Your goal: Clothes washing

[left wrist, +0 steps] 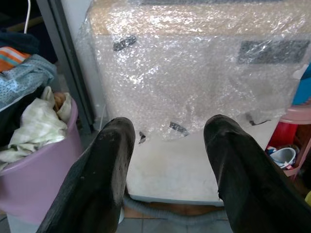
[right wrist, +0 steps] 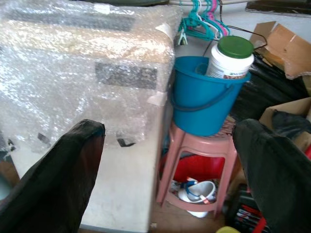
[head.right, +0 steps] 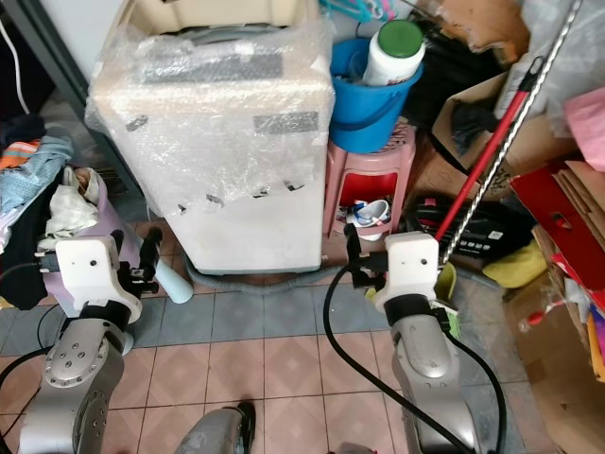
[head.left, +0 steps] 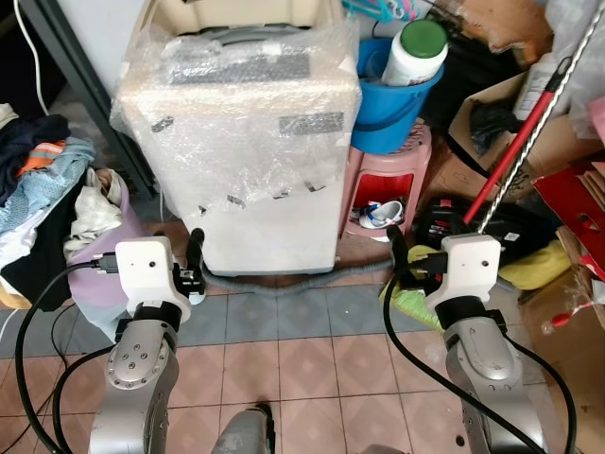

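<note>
A cream washing machine [head.left: 236, 142], wrapped in bubble wrap, stands straight ahead on the tiled floor with its lid down. To its left a purple basket [head.left: 95, 255] holds crumpled pale clothes [left wrist: 34, 126]. More dark and blue clothes [head.left: 38, 175] are piled at the far left. My left gripper [head.left: 196, 251] is raised in front of the machine's lower left corner, beside the basket; it is open and empty [left wrist: 167, 128]. My right gripper [head.left: 397, 248] hovers near the machine's lower right corner, open wide with nothing in it [right wrist: 170, 128].
A pink stool [head.left: 388, 180] right of the machine carries a blue bucket [head.left: 392, 109] holding a white green-lidded jar [head.left: 416, 52]. A grey hose [head.left: 302, 284] lies along the machine's base. A red-handled mop [head.left: 515, 151], cardboard boxes [head.left: 567, 189] and black bags crowd the right.
</note>
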`<state>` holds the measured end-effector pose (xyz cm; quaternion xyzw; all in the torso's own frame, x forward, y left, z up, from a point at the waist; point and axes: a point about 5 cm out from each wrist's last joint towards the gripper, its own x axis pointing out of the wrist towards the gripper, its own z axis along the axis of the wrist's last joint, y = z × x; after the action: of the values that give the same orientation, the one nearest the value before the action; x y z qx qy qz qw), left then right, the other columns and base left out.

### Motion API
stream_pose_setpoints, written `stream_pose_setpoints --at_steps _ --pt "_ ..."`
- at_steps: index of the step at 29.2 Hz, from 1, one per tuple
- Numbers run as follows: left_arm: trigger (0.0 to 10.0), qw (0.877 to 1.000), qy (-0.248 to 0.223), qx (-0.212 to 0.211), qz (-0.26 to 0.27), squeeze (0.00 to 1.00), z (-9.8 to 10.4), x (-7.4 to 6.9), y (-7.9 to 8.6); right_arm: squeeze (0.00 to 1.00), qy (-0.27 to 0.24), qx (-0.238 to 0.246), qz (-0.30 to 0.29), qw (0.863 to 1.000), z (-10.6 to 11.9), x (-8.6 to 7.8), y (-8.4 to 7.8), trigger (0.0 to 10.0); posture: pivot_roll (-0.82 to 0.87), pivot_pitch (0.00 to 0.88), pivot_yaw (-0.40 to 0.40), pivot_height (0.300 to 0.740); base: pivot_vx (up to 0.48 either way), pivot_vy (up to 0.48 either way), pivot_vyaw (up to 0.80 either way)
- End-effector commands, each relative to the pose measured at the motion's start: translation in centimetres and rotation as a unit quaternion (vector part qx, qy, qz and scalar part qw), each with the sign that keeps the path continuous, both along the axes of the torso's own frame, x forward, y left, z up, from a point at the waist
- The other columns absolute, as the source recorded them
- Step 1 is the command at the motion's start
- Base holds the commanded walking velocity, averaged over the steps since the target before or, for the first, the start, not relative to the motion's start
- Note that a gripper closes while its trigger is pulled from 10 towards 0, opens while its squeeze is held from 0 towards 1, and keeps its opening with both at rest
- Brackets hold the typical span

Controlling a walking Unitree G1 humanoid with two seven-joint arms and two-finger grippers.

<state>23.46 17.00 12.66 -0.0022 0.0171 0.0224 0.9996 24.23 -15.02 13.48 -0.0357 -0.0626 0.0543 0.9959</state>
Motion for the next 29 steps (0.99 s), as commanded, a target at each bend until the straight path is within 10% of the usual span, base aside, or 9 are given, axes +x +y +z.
stream_pose_setpoints --at_steps 1,7,8,9,22,23,29 --pt "10.0 1.0 0.003 -0.003 -0.002 1.0 0.1 -0.1 0.0 1.0 0.0 0.003 0.007 1.0 -0.1 -0.3 0.0 10.0 -0.03 0.118 0.013 0.74 0.0 0.0 0.56" --pt "10.0 1.0 0.012 -0.015 0.007 1.0 0.1 -0.1 0.1 1.0 0.003 -0.001 0.014 1.0 0.0 -0.3 0.3 10.0 -0.02 0.125 0.011 0.74 0.0 0.0 0.16" --pt "10.0 1.0 0.02 -0.008 0.008 0.5 0.0 -0.1 0.2 0.0 0.015 0.008 0.02 1.0 -0.2 -0.2 0.4 10.0 -0.02 0.128 0.011 0.74 0.0 0.0 0.0" --pt "10.0 1.0 0.022 -0.006 0.008 0.0 0.0 -0.1 0.2 0.0 0.018 0.013 0.021 1.0 -0.3 -0.3 0.4 10.0 -0.02 0.128 0.011 0.74 0.0 0.0 0.0" --pt "10.0 0.998 0.046 -0.034 0.015 0.0 -0.2 0.0 0.4 0.0 0.045 0.003 0.037 0.998 -0.4 -0.1 1.2 10.0 -0.03 0.145 0.015 0.74 0.0 0.193 0.0" --pt "10.0 0.998 0.046 -0.033 0.017 0.0 -0.2 0.0 0.4 0.0 0.046 0.053 0.072 0.995 -0.3 -0.7 1.6 0.0 -0.03 0.147 0.015 0.74 0.0 0.345 0.0" --pt "10.0 0.998 0.048 -0.035 0.022 0.0 -0.1 0.0 0.5 0.0 0.051 0.033 0.046 0.997 -0.5 -0.7 0.9 0.0 -0.03 0.15 0.014 0.74 0.0 0.057 0.0"
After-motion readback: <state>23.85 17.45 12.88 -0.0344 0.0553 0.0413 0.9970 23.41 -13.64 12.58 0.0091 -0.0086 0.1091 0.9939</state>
